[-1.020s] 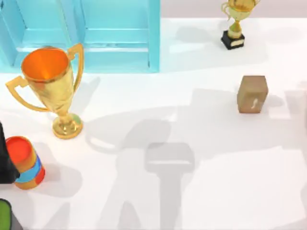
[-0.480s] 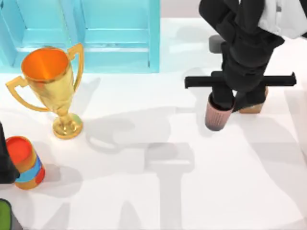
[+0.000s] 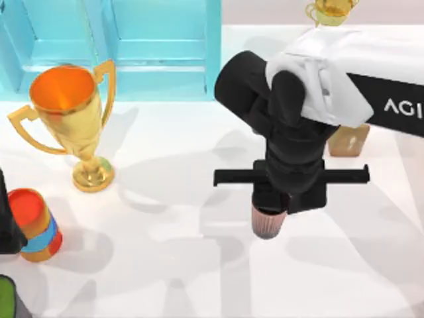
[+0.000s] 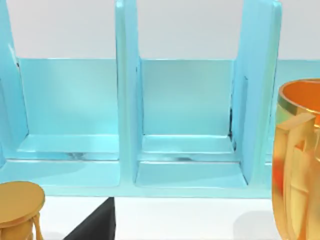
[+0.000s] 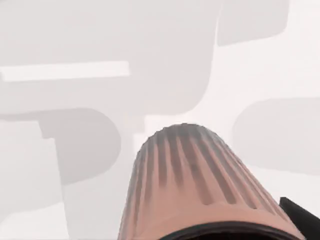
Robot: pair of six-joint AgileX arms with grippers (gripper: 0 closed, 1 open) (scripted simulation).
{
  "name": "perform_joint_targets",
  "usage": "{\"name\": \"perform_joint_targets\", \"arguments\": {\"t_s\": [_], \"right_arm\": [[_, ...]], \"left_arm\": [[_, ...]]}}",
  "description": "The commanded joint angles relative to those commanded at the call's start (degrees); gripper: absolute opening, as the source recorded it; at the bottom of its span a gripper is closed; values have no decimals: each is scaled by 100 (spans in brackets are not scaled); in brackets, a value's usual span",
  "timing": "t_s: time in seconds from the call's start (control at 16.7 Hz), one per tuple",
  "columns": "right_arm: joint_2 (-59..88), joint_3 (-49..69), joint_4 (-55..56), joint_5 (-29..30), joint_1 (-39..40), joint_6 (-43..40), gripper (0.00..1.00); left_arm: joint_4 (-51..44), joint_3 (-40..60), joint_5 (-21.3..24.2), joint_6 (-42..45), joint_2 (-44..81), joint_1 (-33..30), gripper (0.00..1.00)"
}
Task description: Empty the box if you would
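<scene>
Right gripper (image 3: pixel 268 215) clenched on a ribbed pink cup (image 3: pixel 267 222), held over the middle of the white table (image 3: pixel 165 265).

Seen from above: black right arm reaching in from the right edge, cup hanging below the gripper, narrow end down, over bare tabletop. Just behind the arm, partly hidden, a small brown box (image 3: pixel 349 140) on the right side of the table. At the far left, a blue compartmented shelf (image 3: pixel 119 46); in front of it, upright, a large gold trophy (image 3: pixel 69 119) with an orange bowl. Near the left edge, a red, blue and yellow striped can (image 3: pixel 36 225), touching a dark shape that may be the left arm; left gripper's grasp impossible to tell. Far back right, a small gold trophy (image 3: pixel 328 10) peeking over the arm. From the right wrist, the cup's ribbed wall (image 5: pixel 200 185) close up above the table.
</scene>
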Motion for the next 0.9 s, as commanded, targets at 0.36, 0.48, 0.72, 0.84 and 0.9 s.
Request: {"name": "perform_joint_targets", "arguments": {"t_s": [0.36, 0.48, 0.72, 0.84, 0.9], "right_arm": [[92, -118, 190, -15, -18, 6, 0], [185, -297, 478, -5, -5, 7, 0], [343, -566, 907, 3, 15, 20, 0], [345, -568, 911, 2, 15, 20, 0], [345, -568, 911, 2, 15, 20, 0]], "left_arm": [[0, 0, 0, 0, 0, 0, 100], [0, 0, 0, 0, 0, 0, 100], [0, 0, 0, 0, 0, 0, 100], [0, 0, 0, 0, 0, 0, 100], [0, 0, 0, 0, 0, 0, 100]]}}
